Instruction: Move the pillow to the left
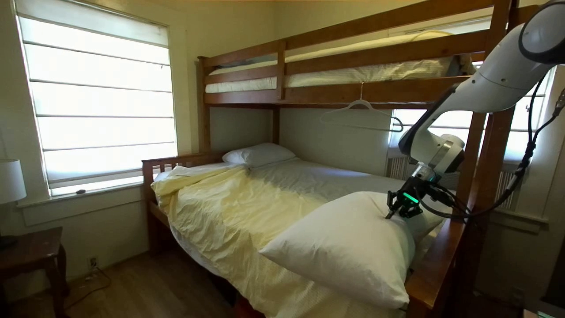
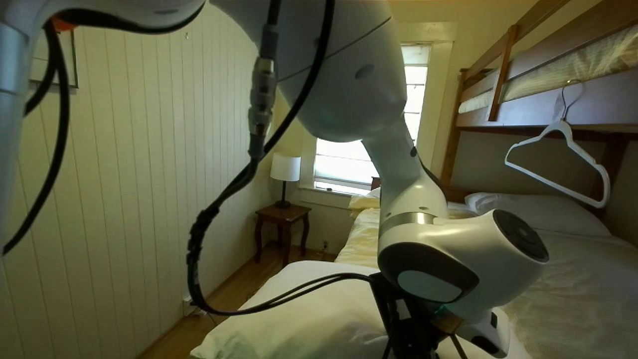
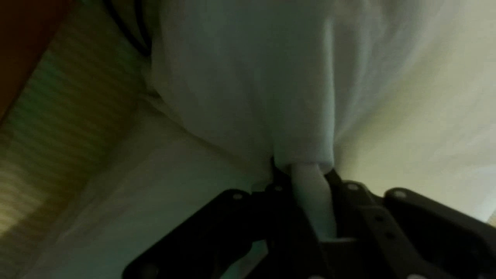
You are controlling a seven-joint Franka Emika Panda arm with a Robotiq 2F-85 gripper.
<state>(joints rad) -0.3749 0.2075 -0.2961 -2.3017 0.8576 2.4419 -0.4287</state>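
A large white pillow [image 1: 340, 247] lies over the near end of the lower bunk, on the yellow cover. It also shows in an exterior view [image 2: 319, 304] below the arm, partly hidden. My gripper [image 1: 392, 213] points down at the pillow's upper edge by the footboard. In the wrist view the jaws [image 3: 303, 166] are closed around a raised fold of the white pillow [image 3: 302, 85]. The fold runs up between the fingers. A second white pillow [image 1: 265, 154] lies at the far end of the bed; it also shows in an exterior view [image 2: 538, 212].
The wooden footboard [image 1: 435, 265] is close beside the gripper. A white hanger [image 1: 362, 105] hangs from the upper bunk rail [image 1: 331, 93] near the arm. A yellow cover [image 1: 234, 207] lies on the bed. A nightstand [image 2: 283, 212] with a lamp [image 2: 285, 167] stands by the window.
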